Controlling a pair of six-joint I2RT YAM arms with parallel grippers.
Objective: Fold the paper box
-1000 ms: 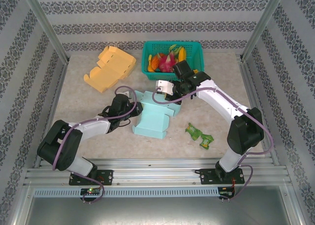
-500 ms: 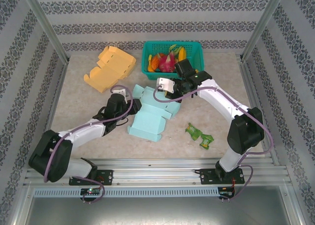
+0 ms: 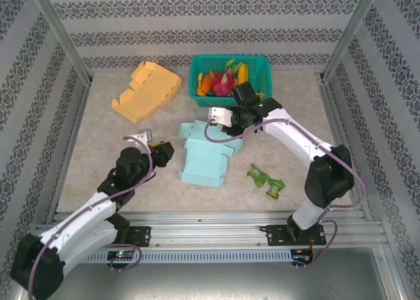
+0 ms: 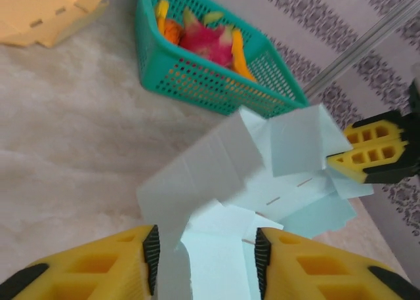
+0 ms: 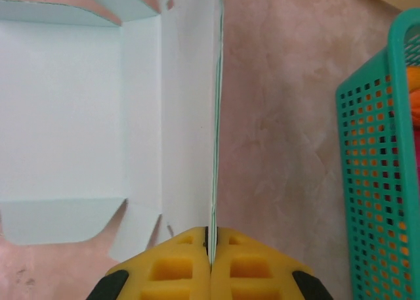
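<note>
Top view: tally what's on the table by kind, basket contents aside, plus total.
Paper boxes: 2, the light blue box and the orange box
Basket: 1
Green packets: 2, as far as I can tell
Total: 5

The pale blue paper box [image 3: 203, 159] is thin, smooth, matt card, and the flat yellow-orange cardboard box [image 3: 147, 90] has the same dull finish; the mottled beige tabletop [image 3: 105, 136] under them looks like matt, faintly grainy stone. The teal mesh basket [image 3: 203, 98] is perforated plastic with a slight sheen, the small green packets [image 3: 266, 180] are glossy crinkled film, and the front frame rail [image 3: 210, 224] is brushed metal. The left gripper [image 4: 207, 247] has ribbed yellow plastic fingers [image 4: 98, 267].
</note>
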